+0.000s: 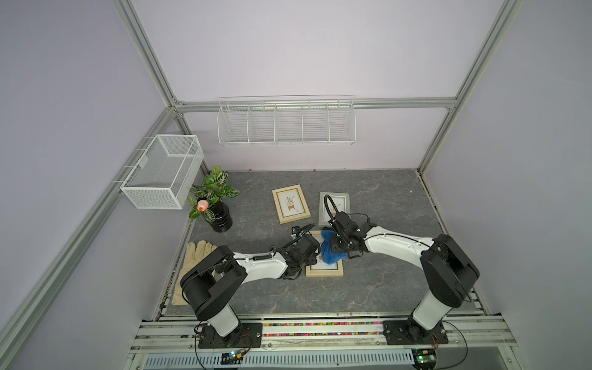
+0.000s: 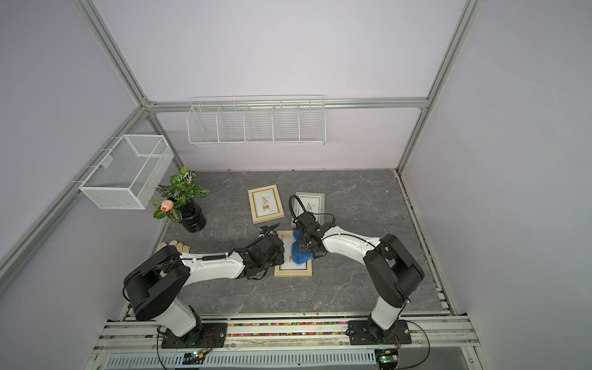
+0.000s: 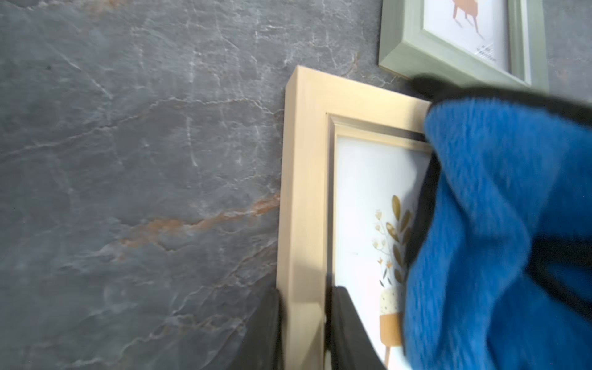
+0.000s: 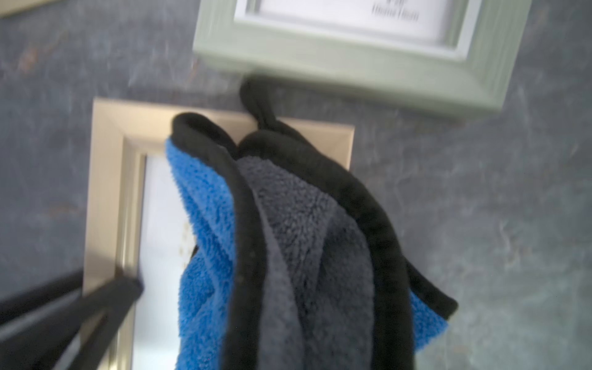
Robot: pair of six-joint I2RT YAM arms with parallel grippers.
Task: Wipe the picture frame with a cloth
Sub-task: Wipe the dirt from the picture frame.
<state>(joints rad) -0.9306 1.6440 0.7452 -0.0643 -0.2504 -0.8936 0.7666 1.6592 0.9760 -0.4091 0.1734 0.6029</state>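
A light-wood picture frame [image 1: 324, 271] [image 2: 293, 271] lies flat near the middle of the table. My left gripper [image 1: 315, 259] [image 3: 303, 326] is shut on the frame's left bar [image 3: 302, 224], one finger outside it and one on the glass. The blue cloth [image 1: 331, 251] [image 2: 300, 254] [image 3: 499, 224] [image 4: 205, 224], grey on its other side with a dark edge, hangs bunched from my right gripper [image 1: 337, 247] [image 2: 306, 247] and rests on the glass and the frame's far bar. The cloth hides the right fingers in the right wrist view. The left fingers [image 4: 96, 304] show there too.
A second wood frame [image 1: 291, 203] and a grey-green frame [image 1: 343, 200] [image 3: 448, 54] [image 4: 352, 57] lie just beyond. A plant in a black vase [image 1: 220, 219] and a beige glove [image 1: 196, 253] sit at the left. Wire baskets [image 1: 163, 169] [image 1: 286, 123] hang on the walls.
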